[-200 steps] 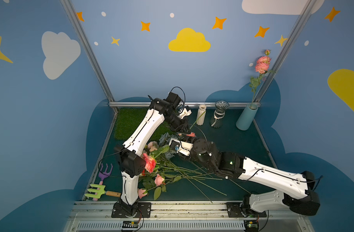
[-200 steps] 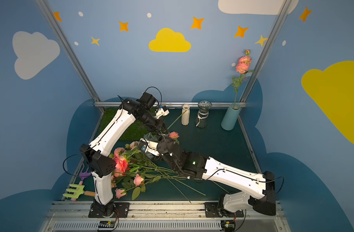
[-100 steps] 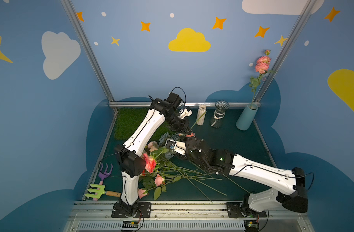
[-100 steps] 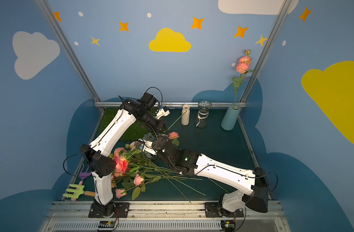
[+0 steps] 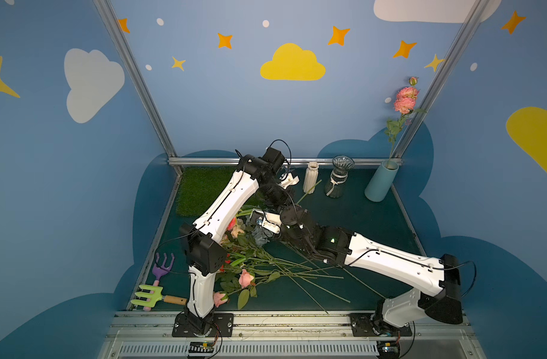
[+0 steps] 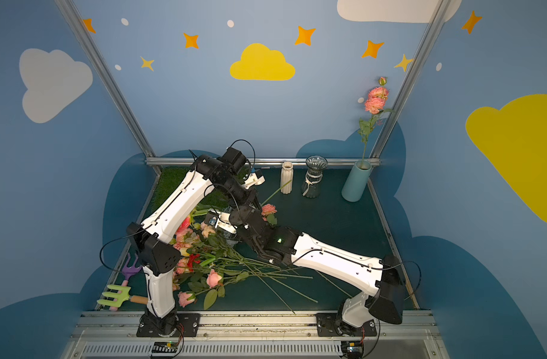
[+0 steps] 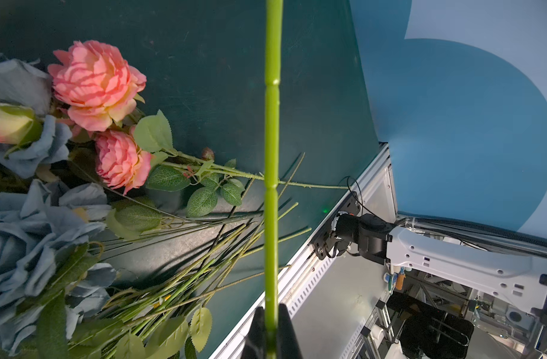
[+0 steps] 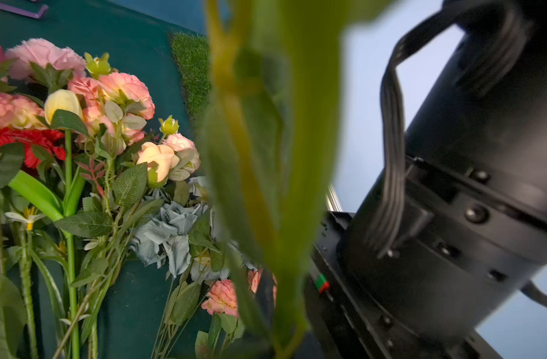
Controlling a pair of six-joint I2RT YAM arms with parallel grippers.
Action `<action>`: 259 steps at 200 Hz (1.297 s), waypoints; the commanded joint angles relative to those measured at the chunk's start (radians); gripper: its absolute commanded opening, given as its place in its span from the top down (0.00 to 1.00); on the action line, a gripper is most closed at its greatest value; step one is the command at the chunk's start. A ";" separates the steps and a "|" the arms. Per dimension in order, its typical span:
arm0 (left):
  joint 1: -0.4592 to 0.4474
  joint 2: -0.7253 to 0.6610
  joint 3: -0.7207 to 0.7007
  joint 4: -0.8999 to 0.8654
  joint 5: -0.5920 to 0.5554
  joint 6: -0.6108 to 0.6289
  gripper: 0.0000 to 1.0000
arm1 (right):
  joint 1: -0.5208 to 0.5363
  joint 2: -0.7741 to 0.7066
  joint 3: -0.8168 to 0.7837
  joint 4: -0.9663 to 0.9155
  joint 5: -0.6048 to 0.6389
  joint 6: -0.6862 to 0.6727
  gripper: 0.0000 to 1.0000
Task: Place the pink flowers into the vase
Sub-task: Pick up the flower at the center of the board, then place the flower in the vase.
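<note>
1. Surface: dk-green mat (image 5: pixel 343 211); blue cloud-print walls.
2. Front: pink flowers (image 5: pixel 246 278), loose pile lying on mat, mixed w/ grey-blue roses (image 7: pixel 33 223).
3. Mid: left gripper (image 7: pixel 271 329) clamped on green stem (image 7: pixel 271 124). Right gripper (image 5: pixel 253 217) closed; leafy stem blurred just in front, grip unclear.
4. Back corner: teal vase (image 5: pixel 381 183), upright, one pink spray (image 5: pixel 405 98) inside.

Cloth pink flowers (image 7: pixel 96 85), glossy plast. stem (image 7: pixel 271 140)

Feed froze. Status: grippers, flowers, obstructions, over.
Left gripper shut on long green flower stem. Right gripper shut on its leafy part. Artificial pink flowers piled; grey-blue fabric roses tangled among them.
</note>
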 commanded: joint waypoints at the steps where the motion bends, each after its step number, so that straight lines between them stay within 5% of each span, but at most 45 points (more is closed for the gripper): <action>1: 0.011 -0.018 0.042 -0.001 0.018 -0.012 0.73 | -0.006 -0.011 -0.004 0.000 -0.008 0.043 1.00; 7: 0.016 -0.016 0.051 0.002 0.021 -0.020 0.54 | -0.009 -0.017 -0.009 -0.001 -0.015 0.053 1.00; 18: 0.027 -0.014 0.074 0.010 0.035 -0.037 0.36 | -0.020 -0.024 -0.018 -0.002 -0.035 0.076 1.00; 42: 0.060 -0.025 0.117 0.054 0.107 -0.074 0.19 | -0.051 -0.025 -0.026 -0.029 -0.097 0.127 1.00; 97: 0.190 -0.264 -0.044 0.357 -0.038 -0.245 0.16 | -0.123 -0.041 -0.024 -0.080 -0.128 0.179 1.00; 123: 0.281 -0.558 -0.367 0.642 -0.197 -0.339 0.16 | -0.185 -0.070 -0.013 -0.093 -0.154 0.214 1.00; 135: 0.322 -0.696 -0.509 0.743 -0.268 -0.374 0.08 | -0.238 -0.083 0.000 -0.093 -0.170 0.254 1.00; 144: 0.330 -0.762 -0.566 0.748 -0.345 -0.369 0.01 | -0.291 -0.094 0.016 -0.095 -0.196 0.297 1.00; 168: 0.331 -0.782 -0.550 0.596 -0.373 -0.345 0.01 | -0.460 -0.109 0.079 -0.088 -0.258 0.446 1.00; 221: 0.329 -0.891 -0.772 0.635 -0.392 -0.361 0.03 | -0.649 -0.018 0.316 -0.026 0.023 0.450 1.00; 259: 0.329 -0.921 -0.907 0.699 -0.405 -0.341 0.03 | -0.768 0.026 0.363 0.206 0.175 0.404 1.00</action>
